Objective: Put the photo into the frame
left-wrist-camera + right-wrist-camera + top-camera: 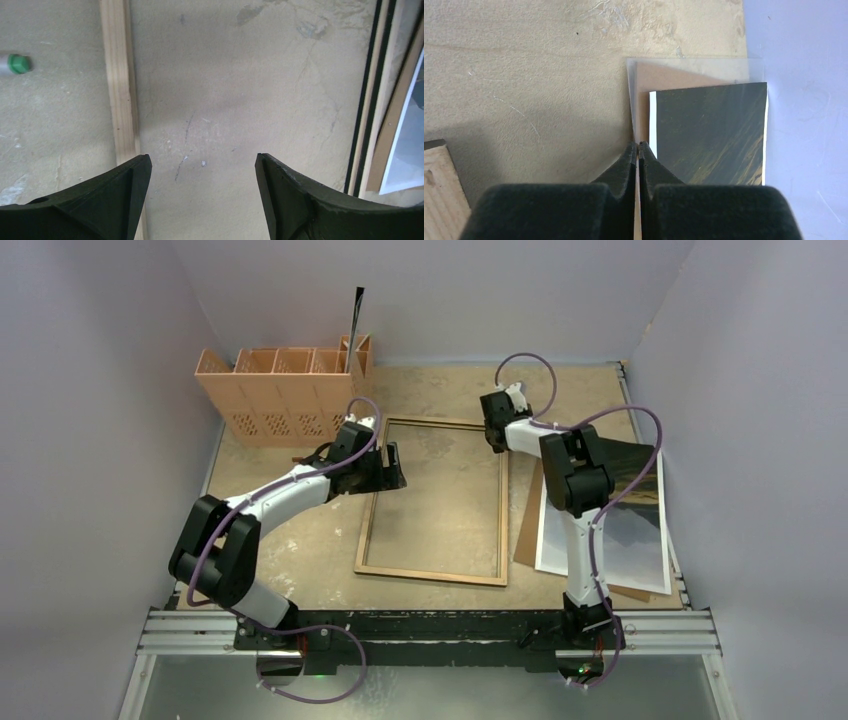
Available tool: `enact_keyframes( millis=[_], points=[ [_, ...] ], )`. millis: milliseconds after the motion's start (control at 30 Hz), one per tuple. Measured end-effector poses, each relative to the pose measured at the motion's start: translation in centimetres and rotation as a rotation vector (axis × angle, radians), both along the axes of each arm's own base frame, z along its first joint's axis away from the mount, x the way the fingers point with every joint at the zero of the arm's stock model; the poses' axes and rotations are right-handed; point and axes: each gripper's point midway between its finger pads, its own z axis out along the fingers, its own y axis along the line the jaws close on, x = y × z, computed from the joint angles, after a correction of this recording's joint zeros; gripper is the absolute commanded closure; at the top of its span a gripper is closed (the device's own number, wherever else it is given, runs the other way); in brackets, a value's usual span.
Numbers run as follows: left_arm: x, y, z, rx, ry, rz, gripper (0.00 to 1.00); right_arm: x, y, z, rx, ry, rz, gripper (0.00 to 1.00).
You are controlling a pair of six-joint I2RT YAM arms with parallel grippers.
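Note:
The frame lies flat in the middle of the table, its light wood side up. My left gripper is open over the frame's upper left part. In the left wrist view it hangs empty above the tabletop, between the frame's wood rail and its far rail. The photo lies at the right on a brown backing board, partly under my right arm. My right gripper is shut near the frame's upper right corner. In the right wrist view it points at the left edge of the stack, beside the photo.
A clear sheet sticks out under the board and photo. An orange slotted organizer stands at the back left with a thin black piece upright in it. A green-capped object lies left of the frame. Walls close in on both sides.

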Motion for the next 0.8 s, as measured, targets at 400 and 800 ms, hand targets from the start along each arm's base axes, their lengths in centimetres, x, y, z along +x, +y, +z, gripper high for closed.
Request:
enact_keyframes(
  millis=[400,800],
  points=[
    [-0.7,-3.9,1.0,-0.11,-0.023,-0.122,0.2,0.4,0.8,7.0,0.116,-0.138,-0.014,1.0],
    [-2.5,-9.4,1.4,-0.186,-0.024,-0.257,0.2,-0.6,2.4,9.1,0.274,-0.156,0.005,1.0]
  ],
)
